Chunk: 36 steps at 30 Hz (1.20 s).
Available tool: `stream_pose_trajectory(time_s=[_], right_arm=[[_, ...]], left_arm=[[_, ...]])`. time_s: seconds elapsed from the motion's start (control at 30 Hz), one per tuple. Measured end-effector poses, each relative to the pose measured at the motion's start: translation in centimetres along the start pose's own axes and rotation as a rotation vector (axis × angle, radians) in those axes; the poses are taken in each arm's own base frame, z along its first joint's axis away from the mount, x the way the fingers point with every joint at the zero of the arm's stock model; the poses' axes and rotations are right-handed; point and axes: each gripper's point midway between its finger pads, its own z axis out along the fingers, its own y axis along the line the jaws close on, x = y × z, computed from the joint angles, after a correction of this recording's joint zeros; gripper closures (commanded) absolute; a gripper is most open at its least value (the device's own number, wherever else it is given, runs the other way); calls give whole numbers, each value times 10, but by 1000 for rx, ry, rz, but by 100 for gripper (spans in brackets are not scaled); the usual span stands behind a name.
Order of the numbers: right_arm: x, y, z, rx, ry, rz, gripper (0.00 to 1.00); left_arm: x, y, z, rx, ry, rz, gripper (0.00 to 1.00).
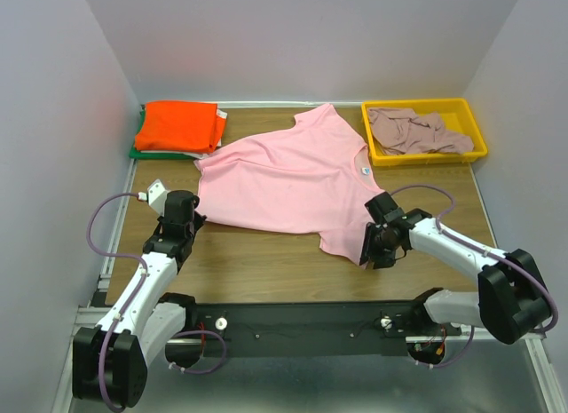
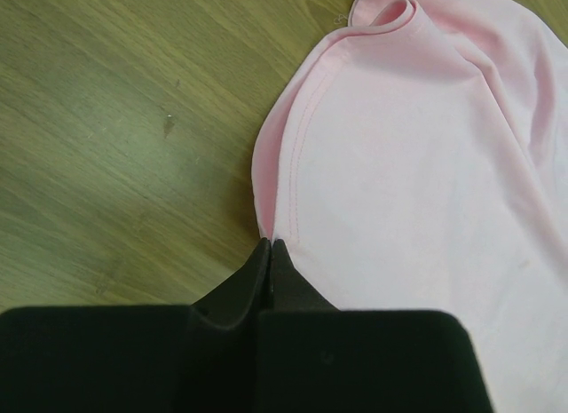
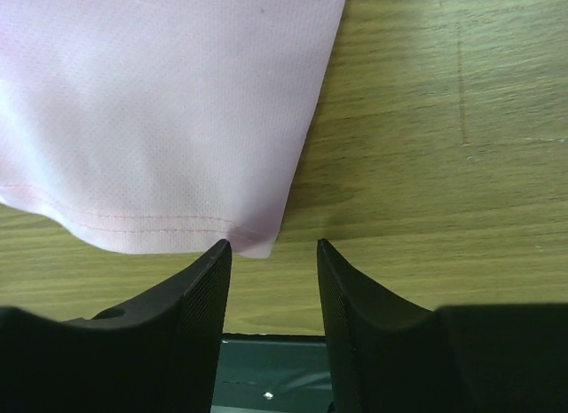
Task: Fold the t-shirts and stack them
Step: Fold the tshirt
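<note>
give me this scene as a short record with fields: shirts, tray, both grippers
pink t-shirt: spread open on the wooden table, centre, not yet folded
orange t-shirt: folded, far left, top of a pile
green t-shirt: bottom of that pile, only its edge shows
yellow tray: far right
mauve t-shirt: crumpled inside the yellow tray
left gripper: shut on the pink t-shirt's edge
right gripper: open, at the pink t-shirt's hem corner, not gripping

Plain pale walls [image 1: 311, 40] (faintly lilac) close in the far side and both flanks. A wood-grain table [image 1: 266, 262] fills the space between them.
</note>
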Motion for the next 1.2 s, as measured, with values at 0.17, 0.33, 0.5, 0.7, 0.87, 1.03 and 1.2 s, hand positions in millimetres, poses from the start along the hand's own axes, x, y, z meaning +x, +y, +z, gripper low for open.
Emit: stream_pose_trajectory(time_s=[0.17,0.33,0.5,0.7,0.87,1.03,1.2], right_arm=[[2,-2,5,5,5,2,54],[1,-1,8,2,1,2,64],[0,0,10,0,0,1,81],[0,3,10,-12,0,0,100],[1,1,5,-1,7,2,100],[-2,2,-10,1,-12,3,100],[2,-4,-20,18,-21,6,100]], left_arm=[[0,0,0,1,1,1,100],[0,0,0,2,2,3,100],[1,0,0,0,5,5,100],[1,0,0,0,5,5,100],[-1,-1,-4,10,0,-13,100],[-4,-4,-12,37,-12,-52,100],[-3,-5,-18,50,0,-76,100]])
